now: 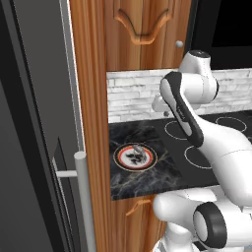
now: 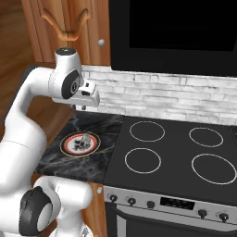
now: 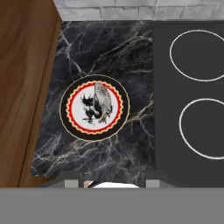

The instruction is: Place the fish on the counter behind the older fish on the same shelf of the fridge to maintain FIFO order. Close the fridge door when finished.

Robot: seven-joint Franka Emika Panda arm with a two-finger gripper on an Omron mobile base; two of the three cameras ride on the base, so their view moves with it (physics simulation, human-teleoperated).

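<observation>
The fish (image 3: 103,101) is small, slim and grey. It lies on a round plate (image 3: 75,127) with a red and black rim, on the black marble counter (image 3: 109,43). The same fish (image 1: 138,148) (image 2: 85,137) shows on the plate from both base views. My gripper (image 3: 113,182) hangs open well above the counter, just short of the plate, with nothing between its fingers. From the right base view the gripper (image 2: 84,107) sits by the brick wall, above the plate (image 2: 69,147). The fridge (image 1: 29,147) fills the left, its bar handle (image 1: 84,197) upright. The older fish and the shelf are out of view.
A tall wooden panel (image 1: 91,98) stands between the fridge and the counter. The black stovetop (image 2: 176,152) with white rings adjoins the counter on the right, below a dark hood. A white brick wall (image 2: 152,97) backs the counter.
</observation>
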